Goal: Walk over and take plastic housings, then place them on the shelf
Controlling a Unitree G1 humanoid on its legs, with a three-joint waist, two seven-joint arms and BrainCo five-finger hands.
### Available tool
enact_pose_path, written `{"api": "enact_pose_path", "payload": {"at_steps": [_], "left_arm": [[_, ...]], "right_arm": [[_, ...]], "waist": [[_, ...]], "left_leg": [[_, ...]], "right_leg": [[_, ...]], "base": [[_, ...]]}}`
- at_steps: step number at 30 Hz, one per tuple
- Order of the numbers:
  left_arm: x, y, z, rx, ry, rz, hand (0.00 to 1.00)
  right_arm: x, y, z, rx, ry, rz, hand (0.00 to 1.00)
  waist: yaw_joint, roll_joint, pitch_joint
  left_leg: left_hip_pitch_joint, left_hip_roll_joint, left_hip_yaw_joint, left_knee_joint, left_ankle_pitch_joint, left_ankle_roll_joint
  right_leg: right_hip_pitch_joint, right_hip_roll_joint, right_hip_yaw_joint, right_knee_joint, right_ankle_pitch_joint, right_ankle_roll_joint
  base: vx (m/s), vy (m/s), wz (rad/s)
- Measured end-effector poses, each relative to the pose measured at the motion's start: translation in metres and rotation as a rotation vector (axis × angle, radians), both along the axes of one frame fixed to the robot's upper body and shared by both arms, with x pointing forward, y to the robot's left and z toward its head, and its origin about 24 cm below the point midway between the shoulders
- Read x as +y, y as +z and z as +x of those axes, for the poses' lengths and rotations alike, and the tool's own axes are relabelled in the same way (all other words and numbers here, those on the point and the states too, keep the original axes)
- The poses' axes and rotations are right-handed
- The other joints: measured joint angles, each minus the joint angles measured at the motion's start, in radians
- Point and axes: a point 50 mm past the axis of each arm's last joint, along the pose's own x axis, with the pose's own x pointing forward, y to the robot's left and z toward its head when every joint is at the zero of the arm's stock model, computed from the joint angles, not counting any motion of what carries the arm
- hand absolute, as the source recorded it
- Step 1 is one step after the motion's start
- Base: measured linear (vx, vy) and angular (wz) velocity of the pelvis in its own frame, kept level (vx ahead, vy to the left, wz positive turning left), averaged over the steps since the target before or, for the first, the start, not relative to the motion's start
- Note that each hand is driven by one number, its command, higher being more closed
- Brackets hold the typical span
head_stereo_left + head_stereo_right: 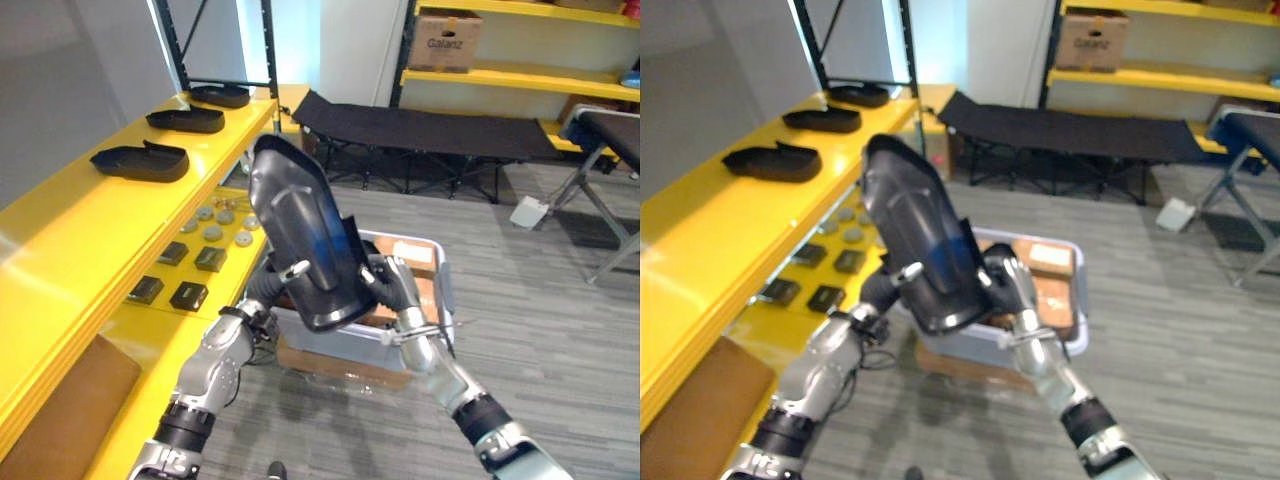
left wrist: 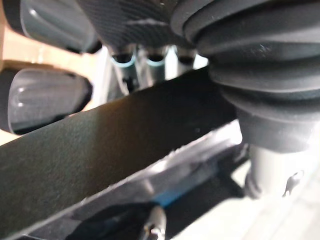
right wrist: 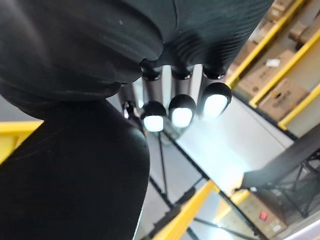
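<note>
I hold a black plastic housing [image 1: 300,230] upright between both hands, in front of the yellow shelf's top board [image 1: 90,230]. My left hand [image 1: 272,285] grips its lower left edge, with the thumb [image 1: 296,268] across the front and the fingers [image 2: 150,60] behind it. My right hand [image 1: 392,283] grips the lower right edge, its fingers [image 3: 182,112] closed. Three more black housings lie in a row on the top board: near [image 1: 140,162], middle [image 1: 186,120], far [image 1: 221,95].
The lower shelf board carries small black blocks [image 1: 188,294] and round grey discs [image 1: 215,220]. A grey bin [image 1: 438,262] with cardboard inside stands on the floor below my hands. A black folding cot [image 1: 420,130] and yellow racks with a cardboard box [image 1: 445,40] stand behind.
</note>
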Motion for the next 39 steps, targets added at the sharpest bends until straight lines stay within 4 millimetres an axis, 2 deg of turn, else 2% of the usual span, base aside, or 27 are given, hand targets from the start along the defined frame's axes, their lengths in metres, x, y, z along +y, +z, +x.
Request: {"api": "enact_pose_path", "payload": {"at_steps": [14, 22, 23, 26, 31, 35, 39], "left_arm": [[-0.006, -0.011, -0.010, 0.013, 0.070, -0.055, 1.00], [-0.007, -0.003, -0.018, -0.060, 0.142, -0.127, 1.00], [-0.006, -0.002, -0.021, -0.069, 0.161, -0.140, 1.00], [-0.005, 0.004, -0.022, -0.101, 0.218, -0.184, 1.00], [0.000, 0.027, -0.027, -0.245, 0.373, -0.219, 1.00], [0.012, 0.045, -0.033, -0.388, 0.587, -0.143, 1.00], [0.024, 0.053, -0.042, -0.489, 0.764, 0.008, 1.00]], "right_arm": [[0.014, -0.006, -0.011, -0.009, -0.029, 0.106, 1.00], [0.019, 0.006, -0.017, -0.057, -0.017, 0.174, 1.00], [0.022, 0.008, -0.018, -0.064, -0.010, 0.186, 0.00], [0.030, 0.012, -0.019, -0.053, 0.027, 0.265, 0.00], [0.043, 0.017, -0.028, -0.032, 0.117, 0.398, 0.00], [0.051, 0.016, -0.035, -0.008, 0.133, 0.455, 0.00], [0.041, 0.028, -0.037, -0.056, 0.125, 0.527, 0.00]], "waist": [[0.002, -0.001, 0.000], [-0.006, -0.002, 0.000], [-0.007, -0.002, 0.000], [-0.008, -0.002, 0.000], [-0.007, -0.003, 0.000], [-0.008, -0.002, 0.000], [-0.009, -0.002, 0.000]], "left_leg": [[-0.001, 0.001, 0.000, 0.000, 0.000, 0.000], [-0.001, -0.004, 0.002, 0.001, -0.001, -0.001], [-0.001, -0.004, 0.002, 0.001, -0.001, -0.001], [-0.001, -0.005, 0.003, 0.004, -0.001, -0.001], [-0.001, -0.008, 0.001, 0.004, -0.001, -0.001], [-0.001, -0.007, -0.002, 0.004, -0.001, -0.001], [-0.001, -0.007, -0.002, 0.005, -0.001, -0.001]], "right_leg": [[0.001, 0.001, 0.000, -0.011, 0.001, 0.000], [-0.002, 0.002, -0.001, -0.011, 0.000, -0.001], [-0.002, 0.002, -0.002, -0.010, 0.000, -0.002], [-0.004, 0.001, -0.002, -0.009, 0.000, -0.002], [-0.003, -0.002, -0.006, -0.006, -0.002, -0.004], [-0.003, -0.002, -0.012, -0.001, -0.005, -0.008], [-0.003, -0.002, -0.012, -0.001, -0.006, -0.009]], "base": [[0.00, 0.000, 0.00], [0.00, 0.000, 0.00], [0.00, 0.000, 0.00], [0.00, 0.000, 0.00], [0.00, 0.000, 0.00], [0.00, 0.000, 0.00], [0.00, 0.000, 0.00]]}}
